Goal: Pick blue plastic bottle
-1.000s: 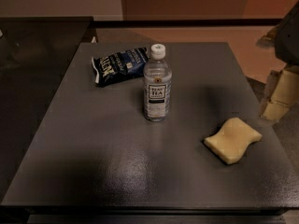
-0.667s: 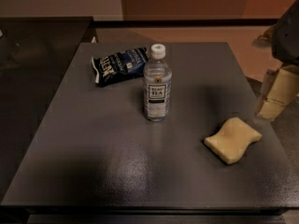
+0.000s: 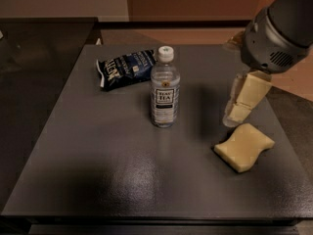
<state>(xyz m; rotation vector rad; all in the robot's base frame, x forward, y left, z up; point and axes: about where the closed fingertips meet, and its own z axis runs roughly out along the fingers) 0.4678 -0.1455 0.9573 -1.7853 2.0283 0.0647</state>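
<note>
Bottle [image 3: 165,89], clear plastic with a faint blue tint, stands upright a little far of the middle of the dark grey surface [image 3: 117,175]. It has a white screw cap on top and a dark-and-white label around its waist that reads "TEA". Nothing is touching it, and the soft shadow to its right is the gripper's.

Just to its left and a bit farther back lies a dark blue crinkled snack bag [image 3: 128,68], flat on the surface, with its right end near the bottle's shoulder; from where I stand I can't tell if the two touch.

Off to the right, well apart from the bottle, the gripper [image 3: 235,116] hangs above the surface, pointing down and slightly leftward. Its two cream-coloured fingers [image 3: 253,93] are wide apart, with nothing held between them. Above them sits the arm's bulky grey round housing [image 3: 279,31], filling the far right corner of the scene.

Just near of the fingertips, a pale yellow sponge [image 3: 244,147] with wavy edges lies flat close to the right edge of the surface, apart from the gripper.

Beyond the left edge of the surface stands a darker glossy counter [image 3: 39,48], and behind everything runs a brownish wall
</note>
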